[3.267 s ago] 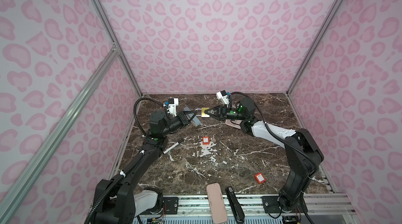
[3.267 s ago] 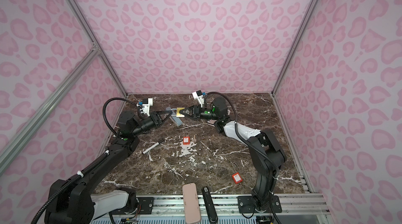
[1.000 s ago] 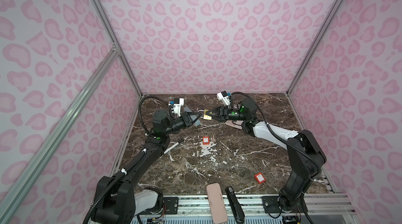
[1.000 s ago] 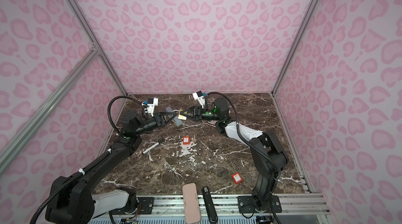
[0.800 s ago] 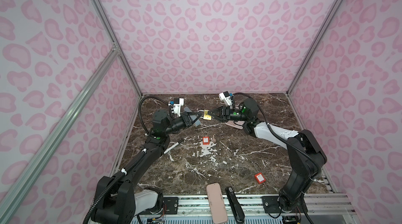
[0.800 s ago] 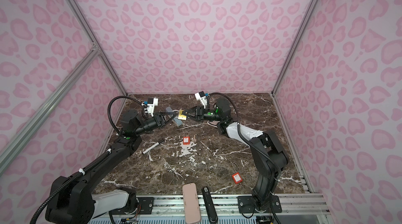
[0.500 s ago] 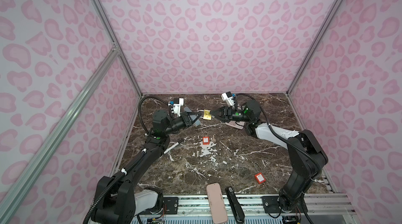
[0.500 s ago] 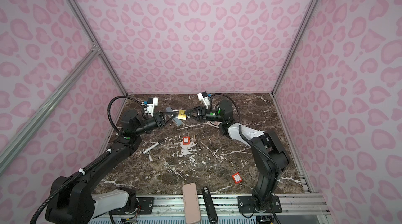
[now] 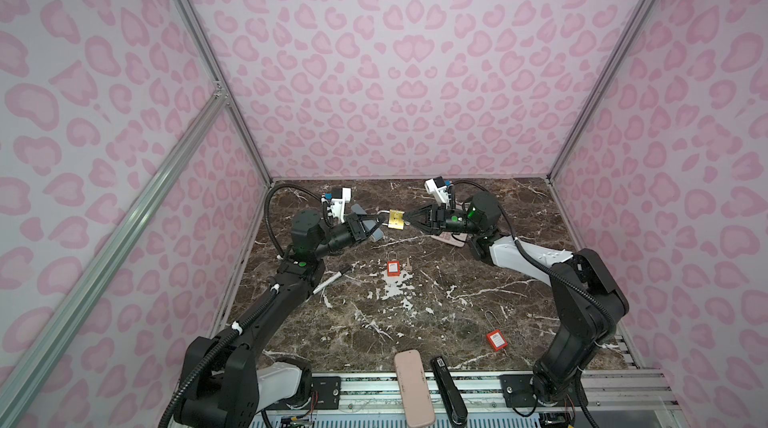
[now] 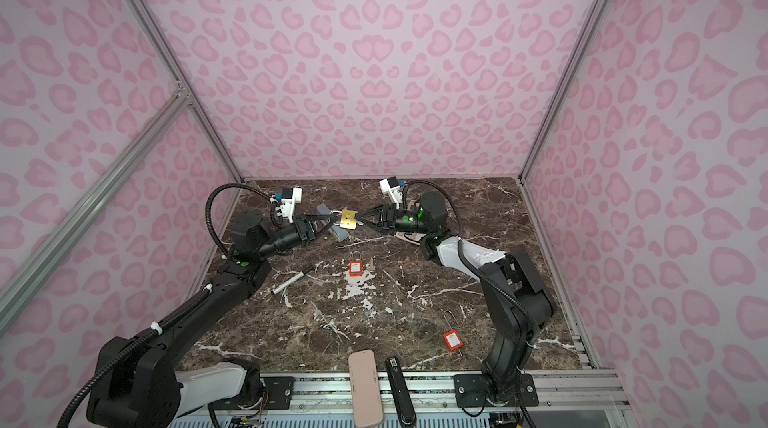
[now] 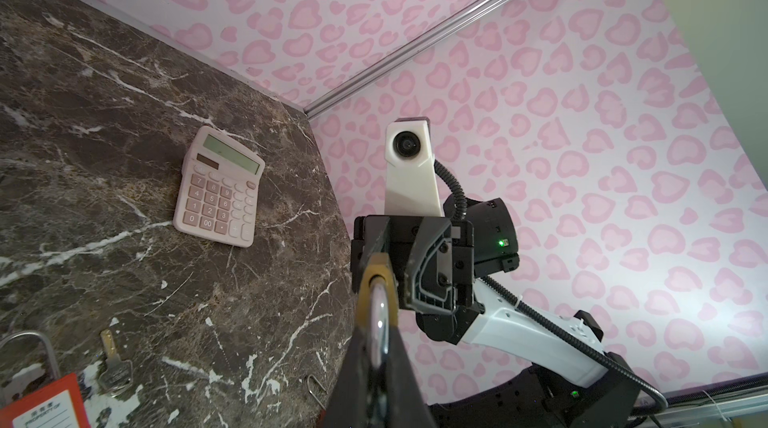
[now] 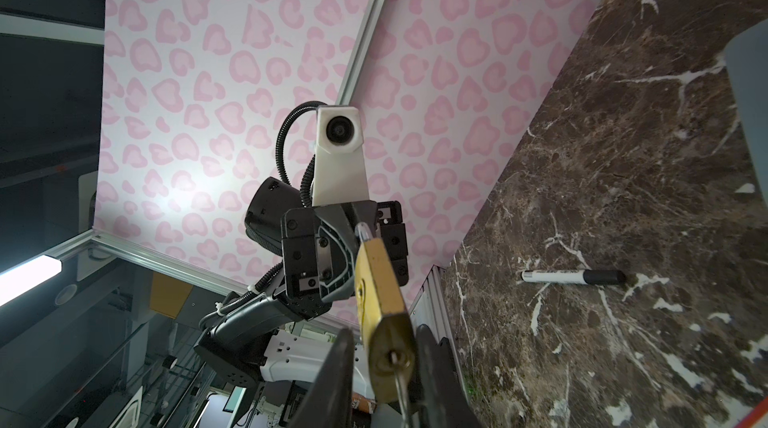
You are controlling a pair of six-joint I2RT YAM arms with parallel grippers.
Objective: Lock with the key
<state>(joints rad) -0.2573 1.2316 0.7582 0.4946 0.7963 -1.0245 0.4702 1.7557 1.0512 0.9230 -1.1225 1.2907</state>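
Padlock: small brass padlock [image 9: 397, 219], mid-air between both grippers.
Left gripper [image 9: 377, 223]: clamped on its steel shackle [image 11: 379, 317].
Right gripper [image 9: 409, 220]: narrow, flanking the silver key [image 12: 401, 388] in the keyhole; grip unclear.
Handling: probably dense, rigid, slick metal; pinch the key's flat head.

Reference: padlock [image 9: 397, 220], raised above the table [image 9: 415, 322] near its rear.
- Left gripper [image 9: 375, 224]: at its left end.
- Right gripper [image 9: 408, 220]: at its right end.
- Calculator [image 11: 218, 193]: right, on the table.
- Marker [image 9: 332, 280]: front-left.
- Tagged lock [image 9: 392, 268]: directly in front, with a loose key [image 9: 409, 267] just beside it.
- Second tagged lock [image 9: 495, 340]: well apart, front-right.
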